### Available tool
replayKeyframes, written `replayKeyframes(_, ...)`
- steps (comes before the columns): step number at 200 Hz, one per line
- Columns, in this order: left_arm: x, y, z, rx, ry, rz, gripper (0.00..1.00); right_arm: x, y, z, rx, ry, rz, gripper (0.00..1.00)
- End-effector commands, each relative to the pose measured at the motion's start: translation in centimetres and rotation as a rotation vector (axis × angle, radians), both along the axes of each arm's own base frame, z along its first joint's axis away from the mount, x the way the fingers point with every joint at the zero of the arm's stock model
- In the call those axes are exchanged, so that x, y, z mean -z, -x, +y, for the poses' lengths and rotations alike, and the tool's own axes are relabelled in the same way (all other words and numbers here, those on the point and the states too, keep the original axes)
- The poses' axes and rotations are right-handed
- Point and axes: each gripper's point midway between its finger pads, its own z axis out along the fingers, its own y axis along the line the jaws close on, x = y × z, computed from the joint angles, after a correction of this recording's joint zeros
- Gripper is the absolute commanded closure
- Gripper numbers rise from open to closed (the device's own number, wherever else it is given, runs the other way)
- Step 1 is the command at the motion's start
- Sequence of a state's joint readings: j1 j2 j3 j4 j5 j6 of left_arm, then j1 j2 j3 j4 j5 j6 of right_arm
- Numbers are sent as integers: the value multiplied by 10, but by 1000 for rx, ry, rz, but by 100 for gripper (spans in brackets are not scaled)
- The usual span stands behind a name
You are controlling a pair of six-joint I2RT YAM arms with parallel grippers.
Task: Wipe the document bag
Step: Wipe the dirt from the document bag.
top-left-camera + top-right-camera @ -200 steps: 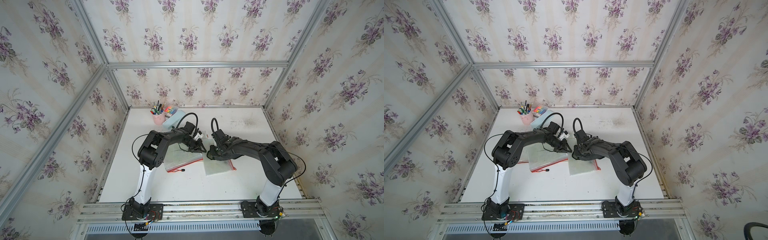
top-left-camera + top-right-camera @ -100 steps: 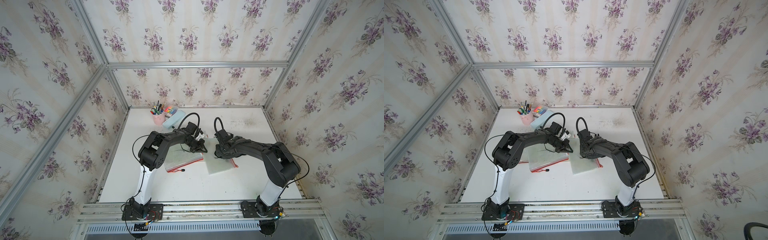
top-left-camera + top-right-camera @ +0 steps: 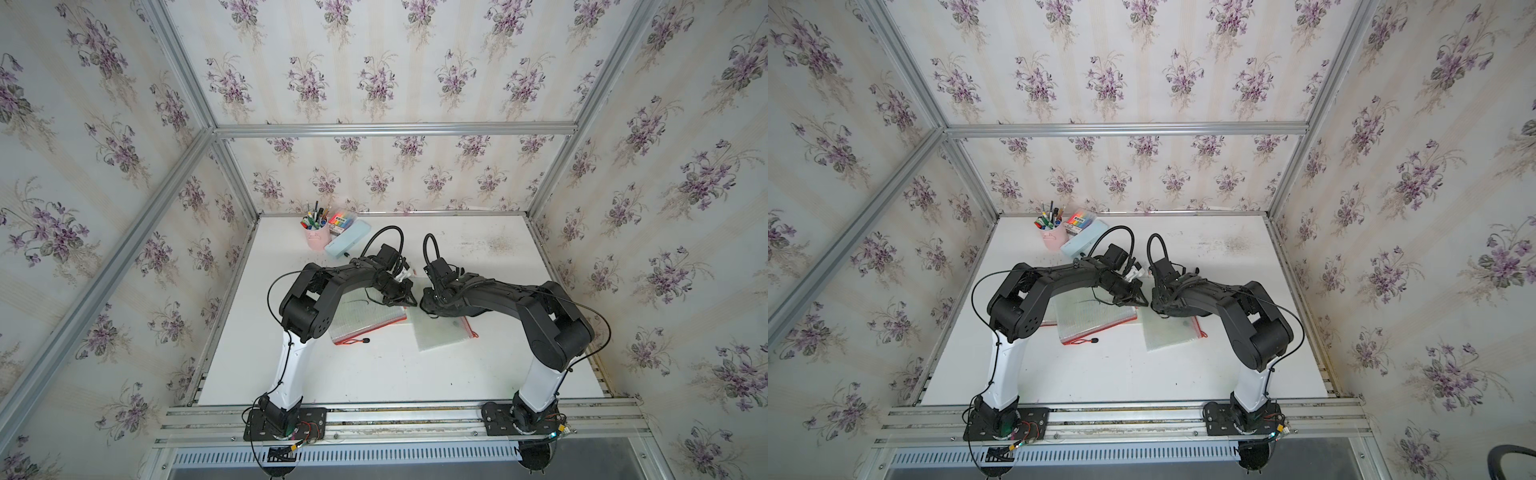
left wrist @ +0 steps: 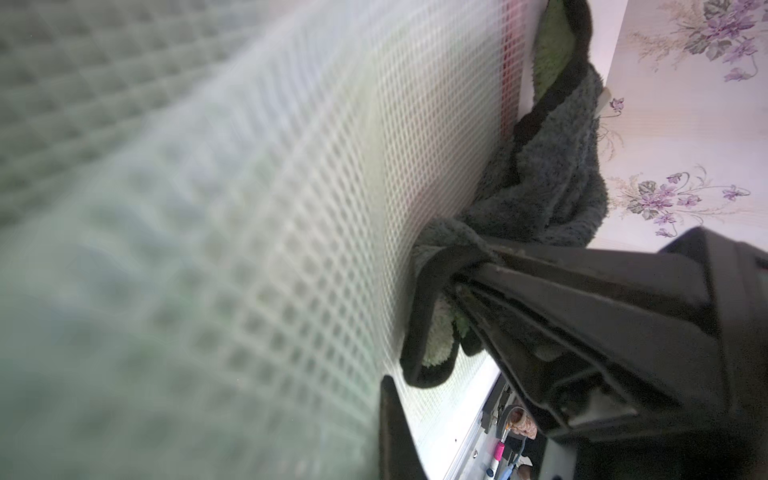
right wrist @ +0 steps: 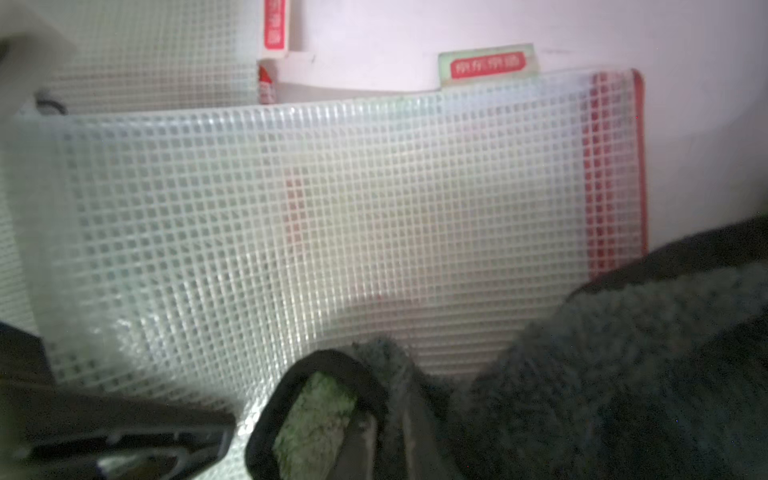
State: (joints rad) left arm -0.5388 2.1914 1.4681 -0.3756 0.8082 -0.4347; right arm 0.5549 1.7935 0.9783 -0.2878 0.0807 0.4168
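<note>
On the worktop (image 3: 374,374) the left bag (image 3: 365,321) lay flat, apart from both arms' tips. Just right of it, the left pincer (image 3: 409,301) was shut on nothing. Its tip was set on the right bag (image 3: 440,336), probably to pin the slippery mesh against sliding. The right pincer (image 4: 463,280) was clamped shut on a dark cloth (image 4: 552,187) and held it against that same bag, a grip suited to dragging it across.

Both top views showed the pincers nose to nose, with the cloth hidden under the arms. The wrist views showed the cloth and its green inner face. The right wrist view also showed the bag's red zip edge and a labelled tab sticking out from the bag.
</note>
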Motion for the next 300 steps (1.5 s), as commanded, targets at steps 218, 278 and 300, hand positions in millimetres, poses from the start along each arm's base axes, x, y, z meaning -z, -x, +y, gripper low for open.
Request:
replayKeyframes(218, -2, 0, 0, 1, -5, 8, 100, -14, 60, 17, -115, 178, 54, 92)
replayKeyframes(278, -5, -2, -2, 7, 4, -1, 100, 27, 82, -62, 46, 325, 166, 92)
replayKeyframes(300, -6, -1, -1, 10, 3, -4, 100, 11, 78, -95, 121, 414, 129, 92)
